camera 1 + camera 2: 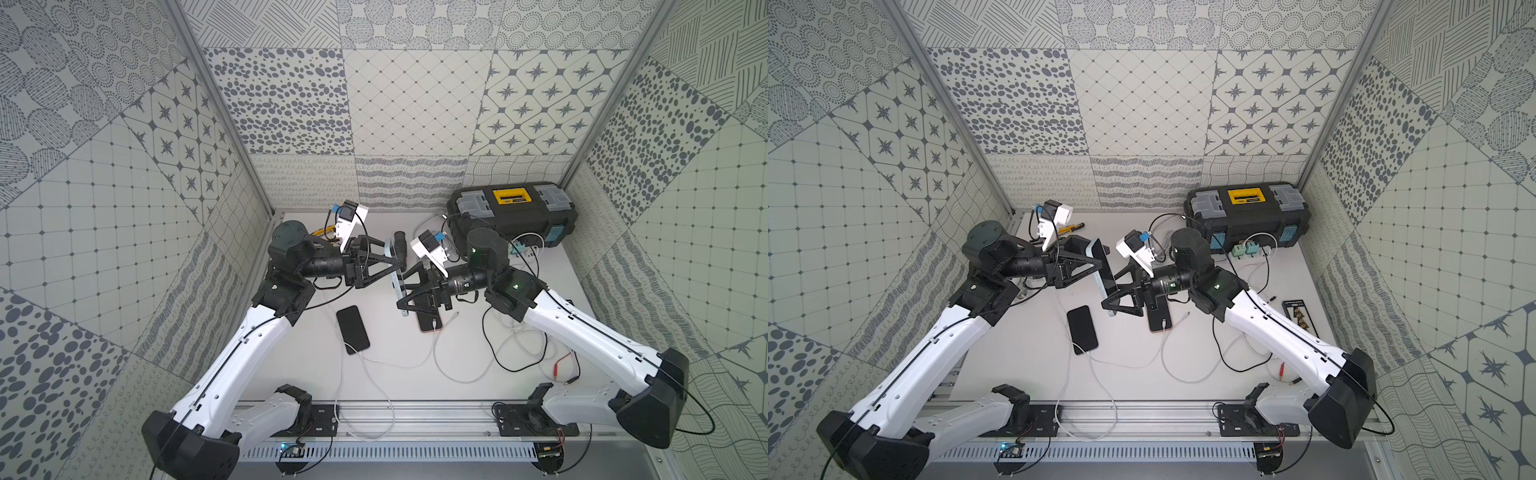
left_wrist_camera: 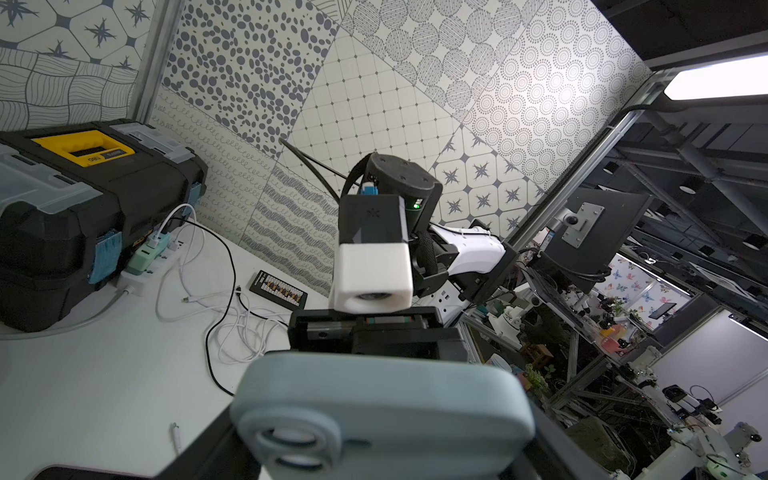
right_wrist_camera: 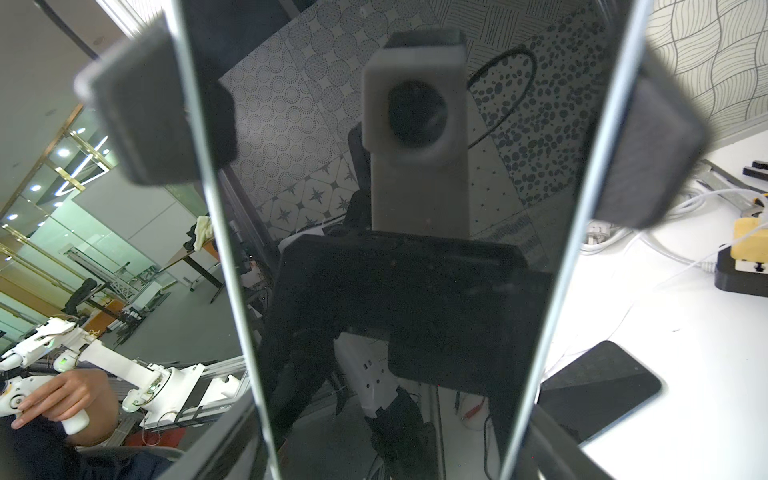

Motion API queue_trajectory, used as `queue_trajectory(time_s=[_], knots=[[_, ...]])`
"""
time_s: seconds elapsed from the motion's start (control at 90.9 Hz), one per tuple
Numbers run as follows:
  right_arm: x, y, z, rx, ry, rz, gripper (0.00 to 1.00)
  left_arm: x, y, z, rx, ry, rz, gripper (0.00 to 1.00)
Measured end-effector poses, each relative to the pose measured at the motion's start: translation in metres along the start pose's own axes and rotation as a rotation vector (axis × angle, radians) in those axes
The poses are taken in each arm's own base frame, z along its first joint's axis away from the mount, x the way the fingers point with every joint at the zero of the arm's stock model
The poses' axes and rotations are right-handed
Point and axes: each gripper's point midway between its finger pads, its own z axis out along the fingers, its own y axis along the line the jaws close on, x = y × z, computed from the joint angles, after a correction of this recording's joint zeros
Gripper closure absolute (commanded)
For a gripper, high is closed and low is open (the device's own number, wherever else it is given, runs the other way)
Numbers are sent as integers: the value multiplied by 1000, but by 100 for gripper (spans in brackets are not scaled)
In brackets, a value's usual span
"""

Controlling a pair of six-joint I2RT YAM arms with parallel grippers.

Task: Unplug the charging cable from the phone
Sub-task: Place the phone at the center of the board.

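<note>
A phone [image 1: 395, 282] in a light blue case hangs above the table between both arms. Its dark screen [image 3: 395, 291] faces the right wrist view and its back with the lenses [image 2: 395, 415] faces the left wrist view. My left gripper [image 1: 398, 253] is shut on the phone's sides near the lens end. My right gripper [image 1: 1113, 291] straddles the other end, its fingers [image 3: 557, 440] close beside the phone's edges; contact is unclear. I see no charging cable on this phone. A loose white plug [image 1: 455, 314] lies on the table.
A black phone [image 1: 353, 330] and another phone [image 1: 428, 322] under my right gripper lie on the table, the latter with a white cable plugged in. A black toolbox [image 1: 513, 212], a power strip [image 1: 1246, 251] and tangled cables [image 1: 519, 345] fill the right side.
</note>
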Motion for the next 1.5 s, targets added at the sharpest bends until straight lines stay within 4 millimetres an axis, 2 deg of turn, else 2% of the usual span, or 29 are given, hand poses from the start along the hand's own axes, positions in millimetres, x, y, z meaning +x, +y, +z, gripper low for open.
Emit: queue_trajectory(time_s=[0.044,0.264,0.407,0.495,0.726,1.112,1.497], knots=[[0,-1,0,3,1,3,50,0,1,0,-6,-2,3,2],[0,-11,0,57,-8,21,54,-1,5,-4,-68,-16,15,2],[-1,-21,1,119,-24,28,55,-5,12,-12,-190,-54,48,2],[4,-35,0,189,-27,69,55,-6,15,-21,-272,-80,81,2],[37,-77,-3,399,30,196,56,-10,26,-48,-494,-149,169,2],[117,-129,12,761,264,336,54,-2,52,-78,-737,-165,201,2],[156,-177,23,1057,370,431,52,4,66,-92,-843,-151,203,2]])
